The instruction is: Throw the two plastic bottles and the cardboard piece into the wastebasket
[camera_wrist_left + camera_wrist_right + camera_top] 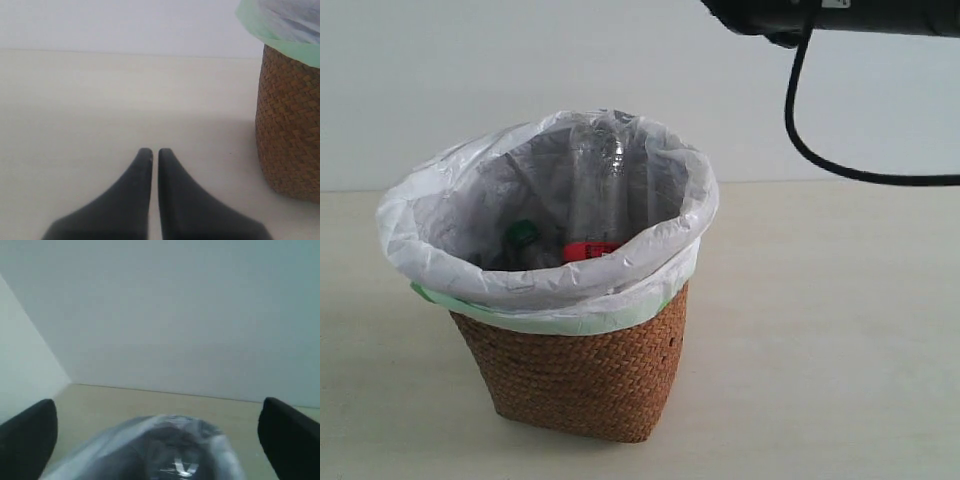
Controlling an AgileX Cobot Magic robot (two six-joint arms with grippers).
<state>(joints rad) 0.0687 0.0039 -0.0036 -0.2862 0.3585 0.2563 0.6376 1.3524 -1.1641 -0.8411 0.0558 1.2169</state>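
The wicker wastebasket (580, 375) stands on the table, its white bag folded over the rim. Inside it a clear bottle (597, 170) stands on end with a red label (590, 249) low down. Beside that shows the green cap (525, 233) of the other bottle. The cardboard piece is out of view. My left gripper (155, 152) is shut and empty, low over the table beside the basket wall (290, 125). Held above the bag's opening (100, 450), my right gripper (159, 407) is open wide with nothing between its fingers. Only the right arm (830, 15) shows in the exterior view.
A black cable (810, 140) hangs from the right arm at the top right. Pale tabletop (820, 330) surrounds the basket, with a plain white wall behind.
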